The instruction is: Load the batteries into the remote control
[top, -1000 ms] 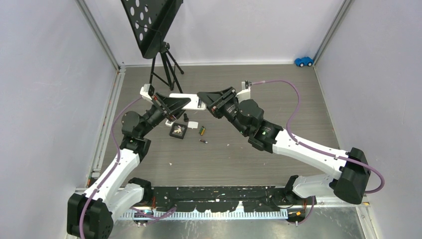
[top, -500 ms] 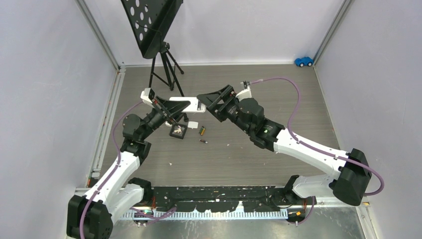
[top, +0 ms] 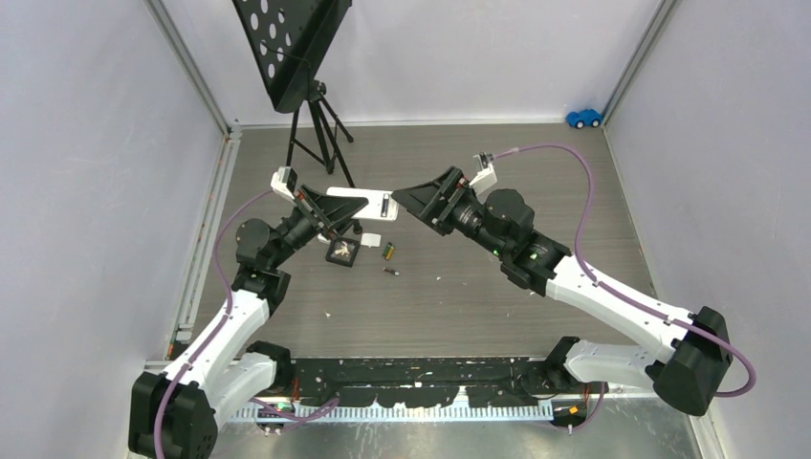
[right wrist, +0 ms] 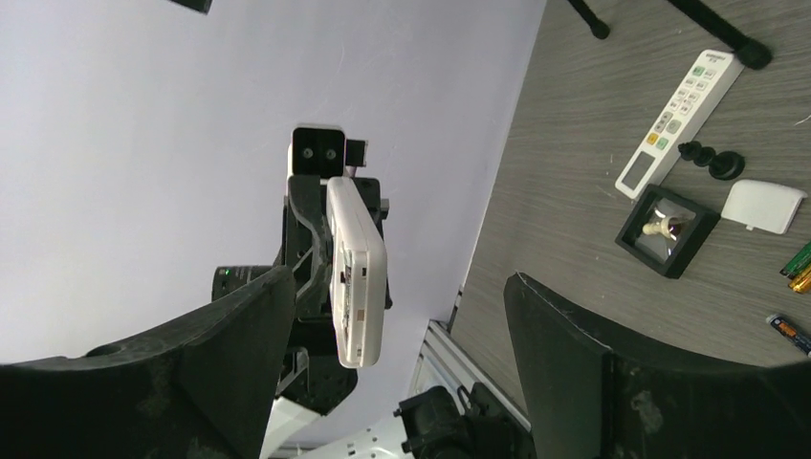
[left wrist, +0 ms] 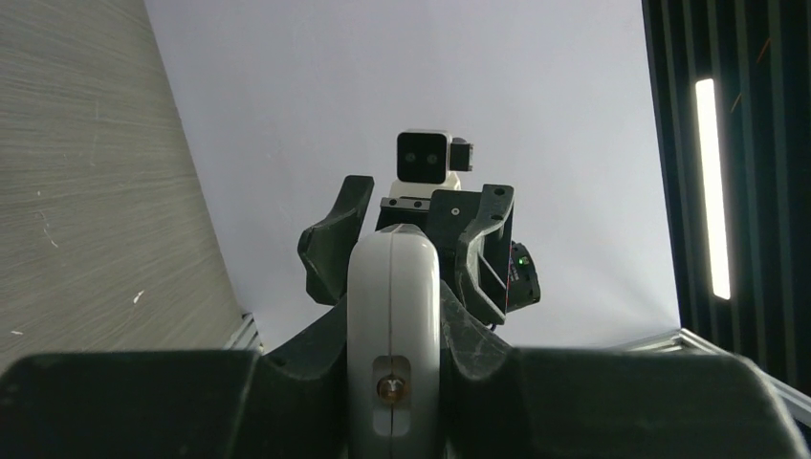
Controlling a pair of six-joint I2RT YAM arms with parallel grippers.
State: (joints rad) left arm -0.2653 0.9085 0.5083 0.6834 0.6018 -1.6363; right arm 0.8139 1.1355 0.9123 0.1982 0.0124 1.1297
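My left gripper [top: 346, 207] is shut on a white remote control [top: 368, 201], held level above the table. In the left wrist view the remote [left wrist: 394, 316] sits edge-on between the jaws. My right gripper [top: 406, 201] stands open just past the remote's right end, apart from it. The right wrist view shows the remote [right wrist: 356, 273] with its back compartment open, between my wide jaws [right wrist: 397, 279]. On the table lie the batteries: a green one, a yellow-orange one [top: 388, 251] [right wrist: 796, 258] and a dark one [top: 390, 272] [right wrist: 789, 330]. A white battery cover [right wrist: 762, 206] lies beside them.
A small black square tray [top: 342, 251] [right wrist: 667, 229] sits under my left gripper. A second white remote with buttons [right wrist: 681, 115] and a small black part [right wrist: 712, 161] lie near a black tripod stand [top: 320, 124]. A blue toy car [top: 583, 118] is in the far right corner.
My right gripper has opened, let go of the remote's right end and drawn back to the right. The left gripper keeps hold of the remote, hardly moved.
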